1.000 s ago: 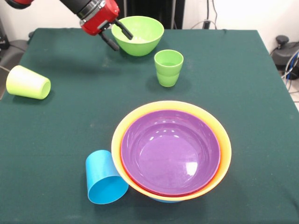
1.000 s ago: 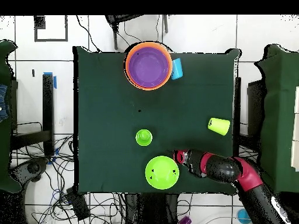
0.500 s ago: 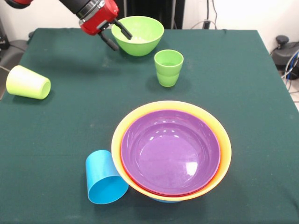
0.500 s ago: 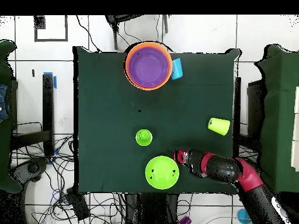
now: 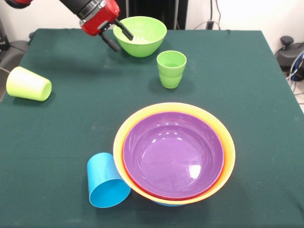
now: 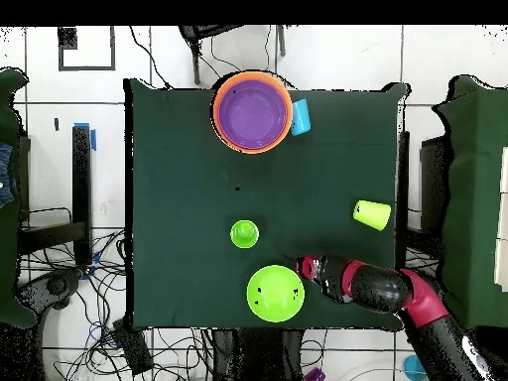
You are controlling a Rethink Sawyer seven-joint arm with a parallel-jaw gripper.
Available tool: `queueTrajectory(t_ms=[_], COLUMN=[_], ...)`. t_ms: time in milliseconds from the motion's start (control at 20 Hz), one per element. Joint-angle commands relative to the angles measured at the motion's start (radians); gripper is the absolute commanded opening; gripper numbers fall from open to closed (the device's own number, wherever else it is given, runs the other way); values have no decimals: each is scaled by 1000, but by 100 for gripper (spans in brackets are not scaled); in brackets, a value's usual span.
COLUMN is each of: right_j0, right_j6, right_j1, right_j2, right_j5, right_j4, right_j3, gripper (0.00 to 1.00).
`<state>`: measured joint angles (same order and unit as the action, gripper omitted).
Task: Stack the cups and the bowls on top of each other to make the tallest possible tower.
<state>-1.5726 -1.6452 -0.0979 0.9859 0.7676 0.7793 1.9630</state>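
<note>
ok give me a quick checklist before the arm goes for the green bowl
1. Pincer open: ok, two fingers spread at the green bowl's rim.
2. One finger inside the rim, one outside: cannot tell for sure, though it looks so in the front view.
3. Green bowl upright and empty: ok.
4. Tower ready to receive, purple bowl on top, nothing in it: ok.
5. Green cup standing between bowl and tower: not ok, mind the path.
6. Blue cup and yellow-green cup upright: not ok, both on their sides.
</note>
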Motion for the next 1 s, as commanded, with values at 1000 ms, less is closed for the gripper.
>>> queueTrajectory(t_ms=[1000], right_j0=[8], right_j6=[219], right_j1=[9], right_j2=[-187], right_j5=[133], right_j4=[-8], right_j3=[-34], gripper=[100])
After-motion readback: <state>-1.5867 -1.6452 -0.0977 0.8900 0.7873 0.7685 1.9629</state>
